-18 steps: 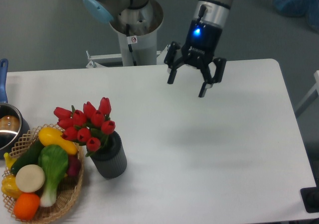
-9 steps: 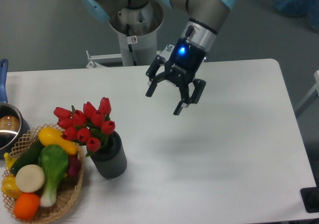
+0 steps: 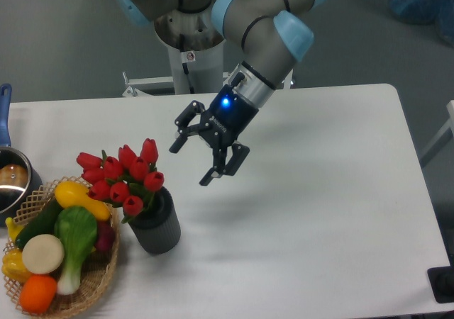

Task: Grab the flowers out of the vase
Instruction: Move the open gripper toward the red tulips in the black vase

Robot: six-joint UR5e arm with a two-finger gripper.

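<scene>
The claw is above the desk with its jaws spread apart and nothing between them, near the tulip bunch on its right side but not touching it. The tulip bunch stands in the ribbed dark-grey vase near the desk's left edge, just beside the wicker basket of produce. Judged handling: the bunch is light and soft; the buds crush easily. Take hold low on the bunch, just above the vase mouth. The vase may tip if dragged sideways.

Grey tubular arm, pale-blue joint caps, black wrist with glowing blue light, black jaws
</scene>
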